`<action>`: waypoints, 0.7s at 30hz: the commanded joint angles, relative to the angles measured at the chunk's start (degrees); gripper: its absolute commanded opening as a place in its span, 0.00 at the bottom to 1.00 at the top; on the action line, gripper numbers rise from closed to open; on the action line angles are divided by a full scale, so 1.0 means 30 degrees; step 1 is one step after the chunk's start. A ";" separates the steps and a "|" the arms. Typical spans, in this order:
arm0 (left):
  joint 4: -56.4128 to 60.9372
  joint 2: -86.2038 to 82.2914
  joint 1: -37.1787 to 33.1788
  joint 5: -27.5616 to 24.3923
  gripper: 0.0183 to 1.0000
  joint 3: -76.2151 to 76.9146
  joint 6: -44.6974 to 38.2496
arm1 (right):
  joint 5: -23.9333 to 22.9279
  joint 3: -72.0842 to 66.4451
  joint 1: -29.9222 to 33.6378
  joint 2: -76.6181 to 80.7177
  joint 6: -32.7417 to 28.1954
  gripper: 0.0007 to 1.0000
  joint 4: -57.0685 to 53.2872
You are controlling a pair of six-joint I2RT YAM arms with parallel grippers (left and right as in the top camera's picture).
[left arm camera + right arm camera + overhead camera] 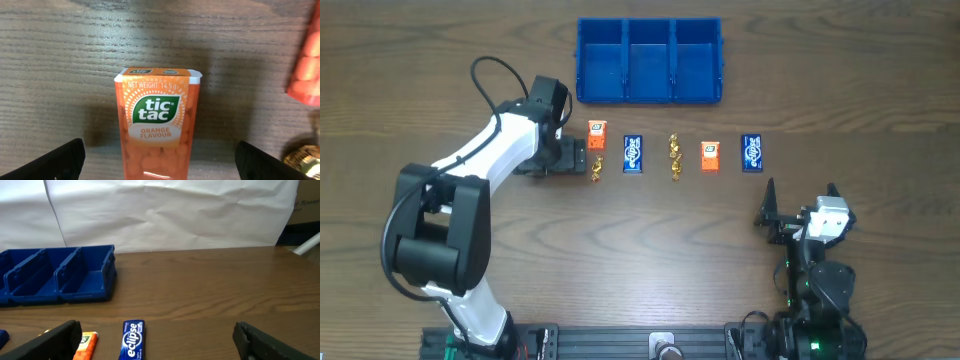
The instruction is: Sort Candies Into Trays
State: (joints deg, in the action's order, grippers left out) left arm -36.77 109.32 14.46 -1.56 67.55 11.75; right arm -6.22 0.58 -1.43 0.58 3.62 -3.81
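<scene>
Wood-grain laminate table [880,120], flat and matte, so nothing on it should slide by itself. At its far side sits the blue tray [650,99], a moulded plastic bin with stiff walls and three open compartments. All the candies lie in a row on the table in front of it, none in a compartment yet.

My left gripper [157,167] is spread wide, with the orange mint box [159,122] lying flat between the fingers [60,160] and touching neither one. My right gripper [800,197] is also spread and holds nothing, parked near its base, well short of the row.

I'd expect the box to be a hard, clear plastic shell, light, with loose mints inside and smooth sides that may slip. I would close across its two long narrow edges at about mid-length, where the walls are stiffest, and squeeze only moderately.

The flat blue pack [633,153] and the second blue pack [752,152] look like thin card sleeves. They sit low on the table, so my fingers would have to come right down to the surface and take the long edges. The second orange box [709,156] should handle like the first.

Smallest are the gold foil sweets [674,158]. They are crinkled, lumpy and probably crushable, so I'd use a gentle pinch across the middle.
</scene>
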 commanded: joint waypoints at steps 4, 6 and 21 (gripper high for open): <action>0.0379 0.0568 -0.0007 0.0219 0.78 0.0255 -0.0335 | -0.0044 -0.0044 -0.0109 -0.0138 -0.0168 1.00 -0.0051; 0.0466 0.0568 -0.0022 0.0219 0.61 0.0255 -0.0328 | -0.0044 -0.0044 -0.0109 -0.0138 -0.0168 1.00 -0.0051; -0.3861 -0.2346 0.1741 0.3322 0.27 0.8502 0.3271 | -0.0044 -0.0044 -0.0109 -0.0138 -0.0168 1.00 -0.0051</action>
State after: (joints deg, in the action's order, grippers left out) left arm -44.07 106.41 16.56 1.48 78.22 16.38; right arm -6.20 0.58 -1.43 0.58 3.62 -3.79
